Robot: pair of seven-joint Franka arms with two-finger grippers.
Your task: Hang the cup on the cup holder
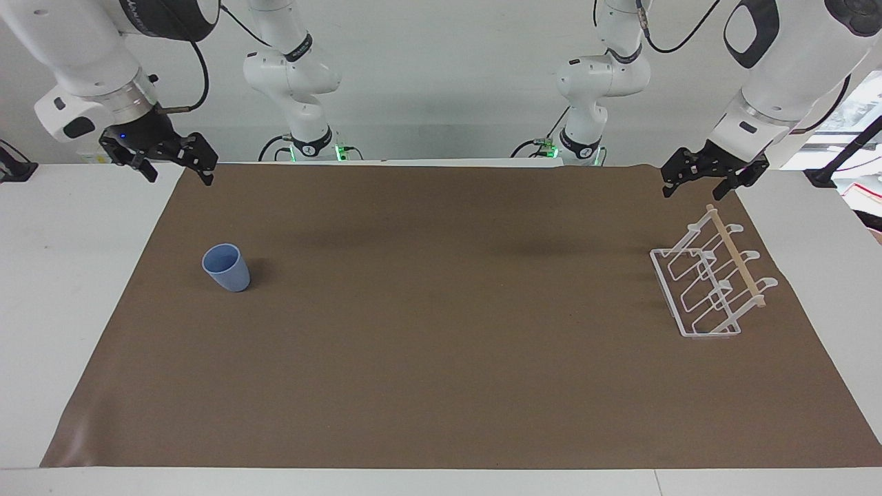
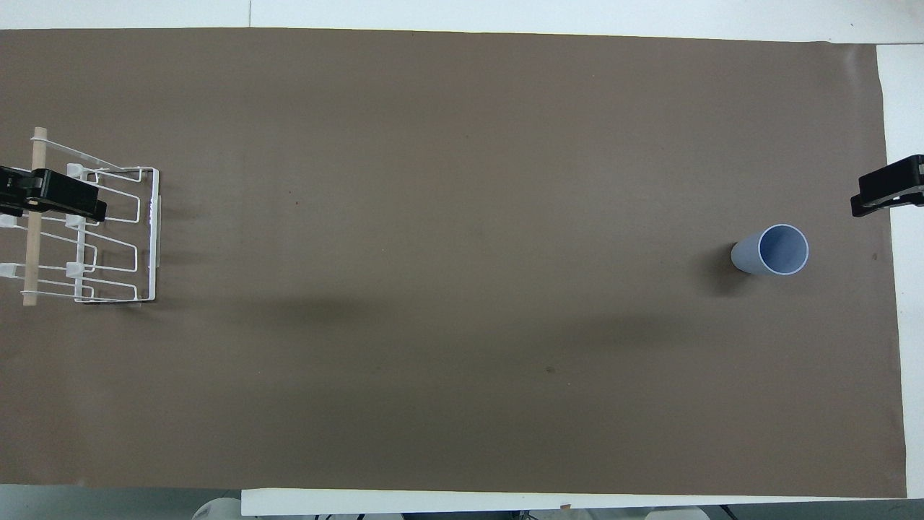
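Note:
The light-blue cup (image 1: 226,269) stands upright, mouth up, on the brown mat toward the right arm's end of the table; it also shows in the overhead view (image 2: 771,250). The white wire cup holder (image 1: 710,282) with its wooden rod stands toward the left arm's end, and shows in the overhead view too (image 2: 108,231). My right gripper (image 1: 178,176) (image 2: 888,195) hangs open and empty in the air over the mat's side, apart from the cup. My left gripper (image 1: 692,191) hangs open and empty above the holder, not touching it (image 2: 54,196).
A brown mat (image 1: 441,344) covers most of the white table (image 1: 62,310). Two more white arm bases stand at the robots' edge of the table.

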